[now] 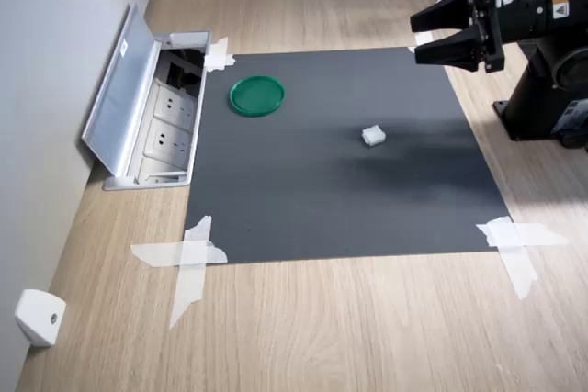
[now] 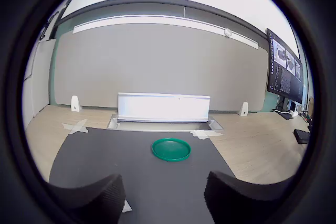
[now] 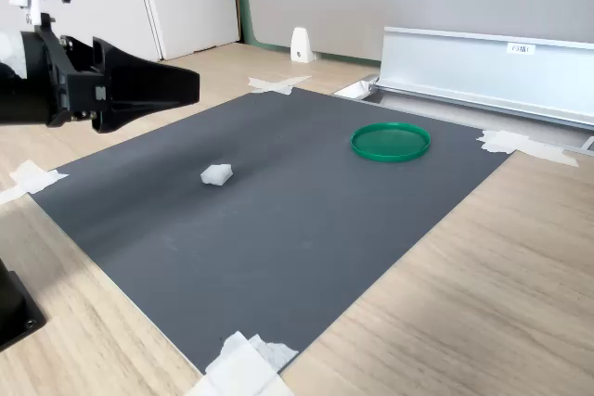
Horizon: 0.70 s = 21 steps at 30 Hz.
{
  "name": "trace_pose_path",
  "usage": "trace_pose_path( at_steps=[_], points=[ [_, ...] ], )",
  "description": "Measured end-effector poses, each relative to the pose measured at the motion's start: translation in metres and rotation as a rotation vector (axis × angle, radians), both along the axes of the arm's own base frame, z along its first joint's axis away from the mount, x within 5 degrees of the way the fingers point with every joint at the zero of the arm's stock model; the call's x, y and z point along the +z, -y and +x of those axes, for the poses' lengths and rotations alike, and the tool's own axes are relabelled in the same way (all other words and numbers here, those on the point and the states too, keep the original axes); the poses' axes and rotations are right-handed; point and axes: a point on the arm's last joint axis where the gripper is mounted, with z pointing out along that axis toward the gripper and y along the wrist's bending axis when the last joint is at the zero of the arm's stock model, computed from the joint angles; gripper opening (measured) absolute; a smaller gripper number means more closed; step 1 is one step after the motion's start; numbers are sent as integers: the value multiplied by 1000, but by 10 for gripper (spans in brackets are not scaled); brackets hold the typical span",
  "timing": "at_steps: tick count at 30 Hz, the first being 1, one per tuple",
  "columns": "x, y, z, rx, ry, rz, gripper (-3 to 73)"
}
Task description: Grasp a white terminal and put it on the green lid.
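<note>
**Inspector A:** We find the gripper (image 1: 424, 36) raised over the mat's edge at the first exterior view's upper right, jaws spread wide, nothing between them.

**Inspector B:** Agreed. The white terminal (image 1: 372, 136) lies alone on the dark mat (image 1: 331, 208), well apart from the gripper. The green lid (image 1: 256, 95) sits bare near the mat's corner by the open socket box (image 1: 165, 126).

**Inspector A:** We judge the approach step is in hand; no grasp made yet.

**Inspector B:** Next, in our view: descend over the terminal, straddle it squarely, close. It is small and light; an off-centre closing could nudge it aside.
</note>
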Motion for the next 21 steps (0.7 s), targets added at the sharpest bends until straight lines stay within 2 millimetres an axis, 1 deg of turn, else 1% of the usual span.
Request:
trace_pose_path(
  at_steps=[5, 8, 12, 18, 19, 21],
  points=[
    [2, -1, 0, 3, 20, 28, 621],
    [3, -1, 0, 5, 34, 45, 567],
    [5, -1, 1, 7, 59, 47, 424],
    [6, -1, 1, 7, 71, 49, 93],
    [6, -1, 1, 7, 71, 46, 53],
    [6, -1, 1, 9, 69, 33, 17]
  ],
)
